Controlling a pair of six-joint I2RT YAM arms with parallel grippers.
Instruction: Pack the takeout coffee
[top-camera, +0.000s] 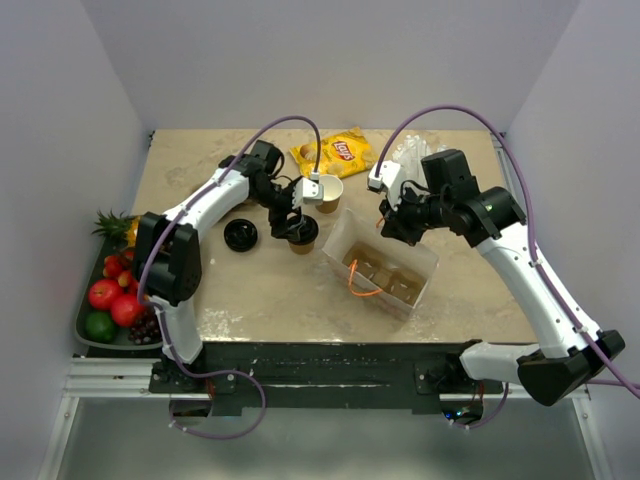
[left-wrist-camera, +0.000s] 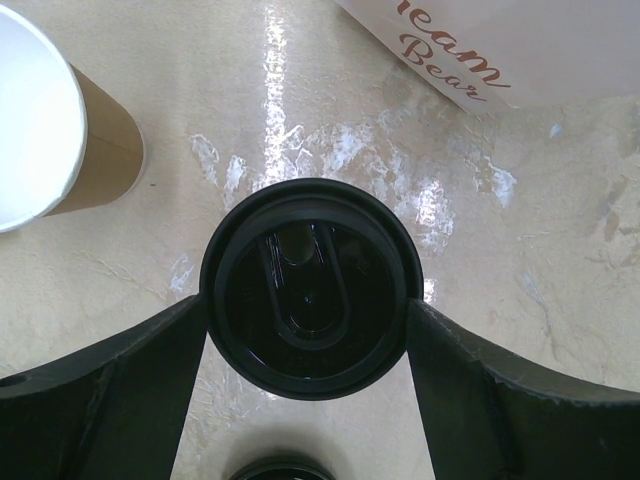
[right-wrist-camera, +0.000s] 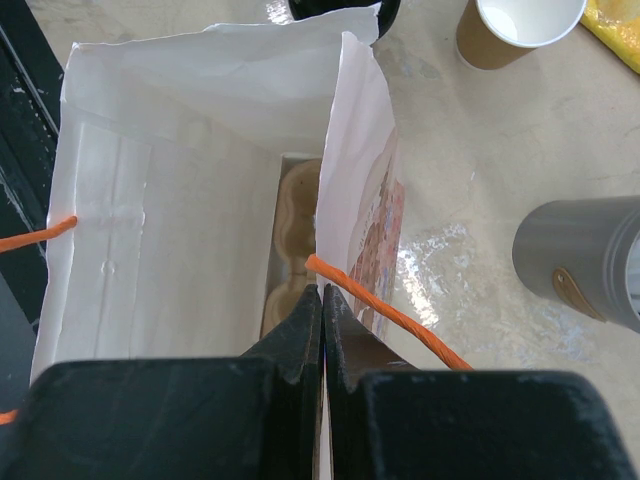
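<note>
A small tan kraft cup with a black lid (top-camera: 301, 233) stands on the table left of the white paper bag (top-camera: 420, 262). My left gripper (top-camera: 290, 222) is over it. In the left wrist view the two fingers (left-wrist-camera: 140, 370) are at both sides of the black lid (left-wrist-camera: 310, 285). A second tan cup (top-camera: 328, 190), open and white inside, stands behind it and shows in the left wrist view (left-wrist-camera: 45, 125). A loose black lid (top-camera: 240, 235) lies to the left. My right gripper (right-wrist-camera: 322, 300) is shut on the bag's top edge (right-wrist-camera: 355, 150).
The pulp carrier (right-wrist-camera: 295, 235) sits inside the bag, which has orange cord handles (right-wrist-camera: 385, 312). A grey cup (right-wrist-camera: 575, 260) stands behind the bag. A yellow chip bag (top-camera: 335, 152) lies at the back. A fruit tray (top-camera: 82, 325) is at the left edge.
</note>
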